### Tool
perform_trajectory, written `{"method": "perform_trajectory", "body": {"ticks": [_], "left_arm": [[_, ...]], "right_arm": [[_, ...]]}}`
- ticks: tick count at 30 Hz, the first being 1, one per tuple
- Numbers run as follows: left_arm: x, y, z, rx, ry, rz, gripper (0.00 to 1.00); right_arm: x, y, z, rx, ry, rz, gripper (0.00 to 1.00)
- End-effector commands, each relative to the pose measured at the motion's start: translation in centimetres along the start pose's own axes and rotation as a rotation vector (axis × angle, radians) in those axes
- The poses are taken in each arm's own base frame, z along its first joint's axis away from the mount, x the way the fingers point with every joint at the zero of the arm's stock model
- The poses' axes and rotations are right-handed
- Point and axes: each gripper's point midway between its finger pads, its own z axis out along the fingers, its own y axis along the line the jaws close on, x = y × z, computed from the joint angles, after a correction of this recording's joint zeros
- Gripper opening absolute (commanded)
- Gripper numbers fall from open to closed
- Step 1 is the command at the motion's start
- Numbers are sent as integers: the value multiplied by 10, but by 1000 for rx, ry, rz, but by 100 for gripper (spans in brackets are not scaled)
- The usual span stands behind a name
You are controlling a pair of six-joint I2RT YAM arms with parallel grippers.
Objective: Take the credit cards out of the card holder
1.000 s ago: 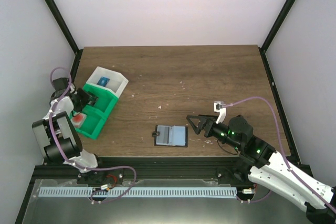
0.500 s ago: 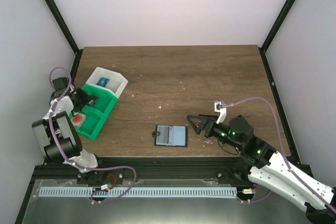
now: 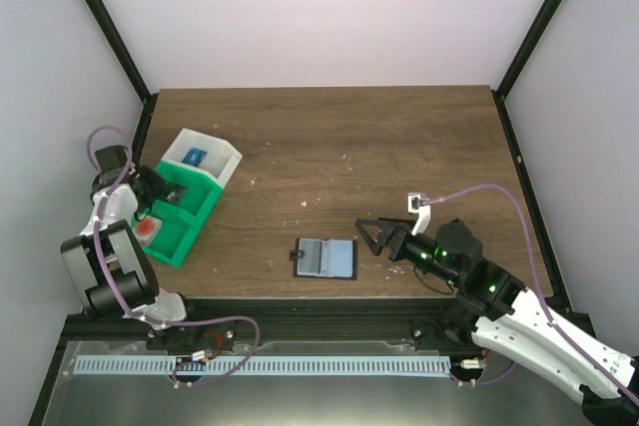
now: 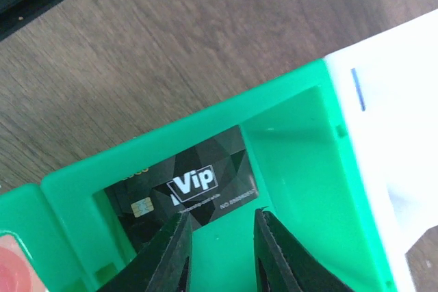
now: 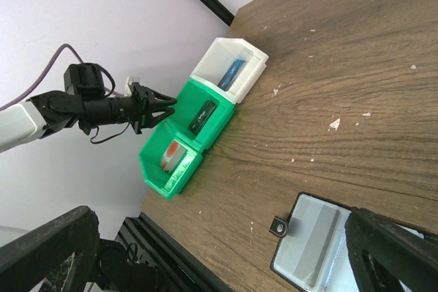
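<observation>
The card holder (image 3: pixel 324 257) lies open on the table, grey-blue panels up; it also shows in the right wrist view (image 5: pixel 321 244). My left gripper (image 3: pixel 156 186) is open and empty over the green bin's (image 3: pixel 196 214) middle compartment, just above a black "Vip" card (image 4: pixel 188 186). In the left wrist view the left gripper (image 4: pixel 220 241) holds nothing. A reddish card (image 3: pixel 150 229) lies in the bin's near compartment and a blue card (image 3: pixel 196 155) in the white bin (image 3: pixel 226 159). My right gripper (image 3: pixel 373 236) is open and empty just right of the holder.
The green and white bins stand joined at the table's left edge. In the right wrist view they show as the green bin (image 5: pixel 179 143) and the white bin (image 5: pixel 246 56). Black frame posts (image 3: pixel 100 22) stand at the table's far corners.
My left gripper has drawn back slightly to the left over the green bin. The right arm and the card holder have not moved.
</observation>
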Motion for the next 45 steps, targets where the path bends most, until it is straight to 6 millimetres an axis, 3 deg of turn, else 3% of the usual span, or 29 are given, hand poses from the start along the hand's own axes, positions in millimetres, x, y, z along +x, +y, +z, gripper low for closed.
{"method": "perform_trajectory", "body": {"ticks": [1,7,10,15,19,22,27,29,34,42,45], "left_arm": [[-22,-24,-26,85,-72,19,30],[-18,-44,-44,166,-74,38,43],[3,-61,-47,236,-11,80,61],[42,-90,-56,309,78,199,76],[61,-110,-78,410,104,256,85],[77,-130,-101,536,116,317,99],[121,-146,-124,660,181,396,99],[143,-149,-130,687,218,430,94],[202,-151,-141,772,319,466,78],[279,-156,-152,895,463,479,78],[304,-157,-153,932,510,488,78]], "right_arm": [[-19,17,-7,-32,-54,-12,100],[-11,9,-4,-14,-30,5,100],[-3,1,0,8,-1,15,100],[12,-13,5,72,66,59,100],[27,-25,11,139,146,73,100],[40,-26,18,132,211,57,100],[61,-36,25,150,302,41,99],[66,-42,27,171,324,45,97],[77,-50,32,176,351,62,84],[89,-64,46,193,355,92,50],[94,-68,53,213,384,107,42]]}}
